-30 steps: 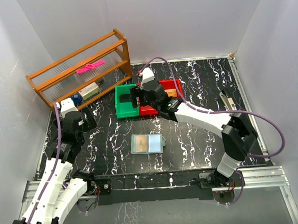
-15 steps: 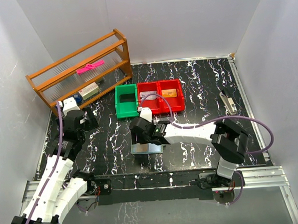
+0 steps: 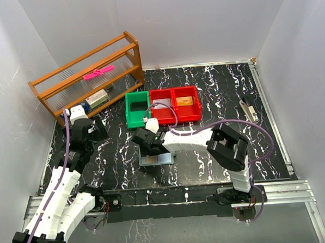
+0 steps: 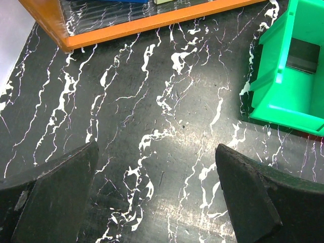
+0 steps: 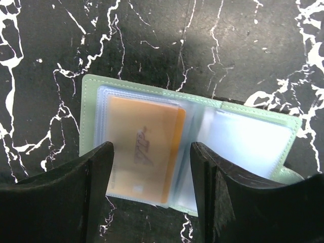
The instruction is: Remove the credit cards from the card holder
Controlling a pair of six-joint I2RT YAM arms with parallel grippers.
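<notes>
Looking back over the last second, the big change is our right arm. It was up over the red bins (image 3: 175,105), and now it's swung back down to the card holder (image 5: 243,142). The holder has shifted slightly left: it lies open and flat on the surface (image 3: 218,151), front and centre.

From the wrist view, the right end effector (image 5: 152,167) sits just above the holder with its fingers apart. They straddle the orange card (image 5: 144,126) that's tucked in the left-hand clear sleeve. Nothing's clamped yet as far as we can tell. The right-hand sleeve looks empty, though it's blurry.

Our guess is that we're lining up to pull this card next, so the job's partway done at best. That sleeve may drag the whole holder along.

The left end effector (image 4: 154,202) is spread wide over bare surface by the shelf (image 3: 86,76), holding nothing.
</notes>
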